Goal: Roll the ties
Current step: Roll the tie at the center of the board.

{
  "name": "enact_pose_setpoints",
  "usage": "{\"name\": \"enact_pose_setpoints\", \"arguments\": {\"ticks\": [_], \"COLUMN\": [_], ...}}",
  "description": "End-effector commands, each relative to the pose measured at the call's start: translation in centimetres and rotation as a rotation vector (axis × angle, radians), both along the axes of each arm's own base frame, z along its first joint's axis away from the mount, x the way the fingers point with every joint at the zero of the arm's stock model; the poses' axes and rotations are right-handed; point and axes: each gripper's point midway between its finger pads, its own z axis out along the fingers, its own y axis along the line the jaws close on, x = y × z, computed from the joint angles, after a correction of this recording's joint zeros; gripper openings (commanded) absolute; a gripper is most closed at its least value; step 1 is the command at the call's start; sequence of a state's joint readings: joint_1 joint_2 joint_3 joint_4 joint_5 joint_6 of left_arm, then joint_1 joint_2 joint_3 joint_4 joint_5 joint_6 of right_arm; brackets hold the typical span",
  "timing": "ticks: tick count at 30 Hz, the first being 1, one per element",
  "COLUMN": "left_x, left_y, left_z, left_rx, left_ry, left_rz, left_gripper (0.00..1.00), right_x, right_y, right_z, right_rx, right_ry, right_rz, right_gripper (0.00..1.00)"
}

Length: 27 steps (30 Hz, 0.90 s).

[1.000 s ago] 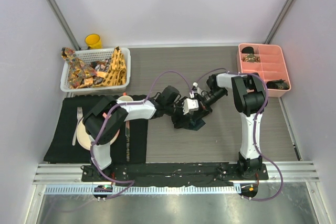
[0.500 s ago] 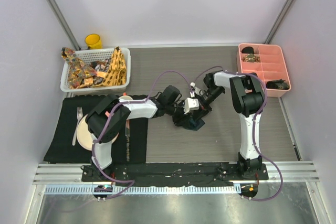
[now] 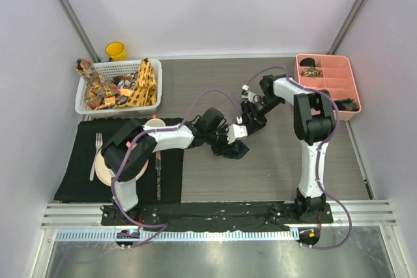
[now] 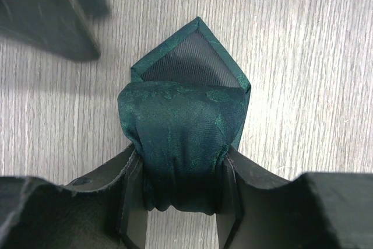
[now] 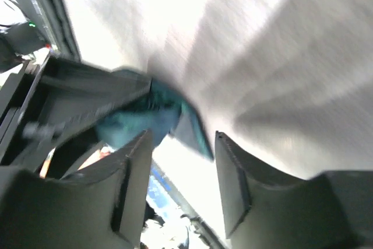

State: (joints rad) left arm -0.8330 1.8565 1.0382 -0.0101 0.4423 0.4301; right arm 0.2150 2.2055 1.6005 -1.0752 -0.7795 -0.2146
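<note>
A dark teal tie (image 4: 182,115) is rolled into a bundle on the wooden table, its pointed end (image 4: 195,56) lying flat beyond the roll. My left gripper (image 4: 182,158) is shut on this roll, one finger pressing each side. From above, the roll (image 3: 240,152) lies mid-table at the left gripper (image 3: 230,142). My right gripper (image 3: 250,114) stands open a short way up and to the right, touching nothing. Its blurred wrist view shows the teal roll (image 5: 145,118) beyond its open gripper (image 5: 180,144). More patterned ties (image 3: 130,89) lie piled in a white basket (image 3: 81,100).
A pink divided tray (image 3: 332,86) at the back right holds a few dark rolled bundles. A yellow cup (image 3: 116,51) stands behind the basket. The black placemat (image 3: 78,174) at the left carries a plate (image 3: 103,167), fork (image 3: 96,154) and mug (image 3: 155,124).
My right gripper has opened and moved toward the back of the table, away from the roll. My left gripper has closed on the teal roll and stayed almost in place.
</note>
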Motion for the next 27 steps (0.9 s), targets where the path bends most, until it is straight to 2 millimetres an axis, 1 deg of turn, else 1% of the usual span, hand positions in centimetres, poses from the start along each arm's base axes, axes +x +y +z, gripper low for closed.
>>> {"name": "enact_pose_setpoints", "arguments": {"ticks": [1,3,4,6,7,8,9,10,12,13,15,16,18,19,23,24,25,27], "left_x": [-2.6,-2.4,-2.4,-2.4,-2.3,-2.4,-2.4,-2.5,-2.4,-2.4,-2.4,-2.4,-2.3,-2.4,-2.2,-2.2,-2.3,-2.2], "left_y": [4.9,4.7,4.7,4.6,4.6,4.6,4.6,4.6,4.7,4.6,4.6,4.6,4.4,4.4,4.2,4.1,4.1,4.1], "left_z": [-5.5,-5.5,-5.6,-5.5,-5.5,-5.4,-5.5,-5.6,-5.7,-5.6,-5.6,-5.6,-5.7,-5.7,-5.7,-5.6,-5.6,-5.6], "left_rx": [0.274,0.274,0.276,0.274,0.274,0.272,0.275,0.276,0.278,0.278,0.275,0.273,0.271,0.270,0.269,0.267,0.266,0.266], "left_ry": [0.104,0.100,0.101,0.100,0.100,0.100,0.101,0.103,0.099,0.099,0.100,0.102,0.107,0.111,0.110,0.107,0.107,0.106], "left_rz": [0.021,0.020,0.018,0.016,0.018,0.015,0.016,0.016,0.020,0.020,0.019,0.018,0.018,0.018,0.014,0.012,0.010,0.009], "left_gripper": [0.05,0.05,0.05,0.05,0.05,0.05,0.05,0.04,0.04,0.04,0.04,0.04,0.05,0.04,0.04,0.05,0.04,0.04], "right_x": [-2.9,-4.1,-5.2,-5.8,-6.0,-5.9,-5.7,-5.3,-4.8,-4.4,-3.7,-2.9,-2.3,-1.6,-1.4,-1.5,-1.6,-2.0], "right_y": [-1.0,-1.2,-1.3,-1.3,-1.3,-1.2,-1.3,-1.1,-0.8,-0.2,0.3,0.7,1.2,1.4,2.6,2.7,2.9,3.2], "right_z": [3.8,3.1,2.2,1.3,0.4,-0.1,-0.6,-1.4,-1.9,-1.9,-1.9,-2.0,-2.2,-2.3,-1.5,-1.2,-0.8,0.4], "right_rx": [0.047,0.036,0.028,0.022,0.014,0.010,-0.001,0.009,0.020,0.063,0.082,0.110,0.112,0.125,0.186,0.204,0.224,0.272], "right_ry": [0.045,0.084,0.122,0.152,0.158,0.151,0.139,0.103,0.090,0.066,0.080,0.044,0.025,-0.006,-0.020,-0.022,-0.026,-0.022], "right_rz": [-0.053,-0.058,-0.069,-0.089,-0.117,-0.130,-0.147,-0.159,-0.182,-0.179,-0.222,-0.229,-0.250,-0.249,-0.231,-0.227,-0.219,-0.202], "right_gripper": [0.56,0.58,0.60,0.71,0.79,0.82,0.92,0.96,0.98,0.98,0.98,0.99,0.99,0.99,0.98,0.95,0.89,0.85]}}
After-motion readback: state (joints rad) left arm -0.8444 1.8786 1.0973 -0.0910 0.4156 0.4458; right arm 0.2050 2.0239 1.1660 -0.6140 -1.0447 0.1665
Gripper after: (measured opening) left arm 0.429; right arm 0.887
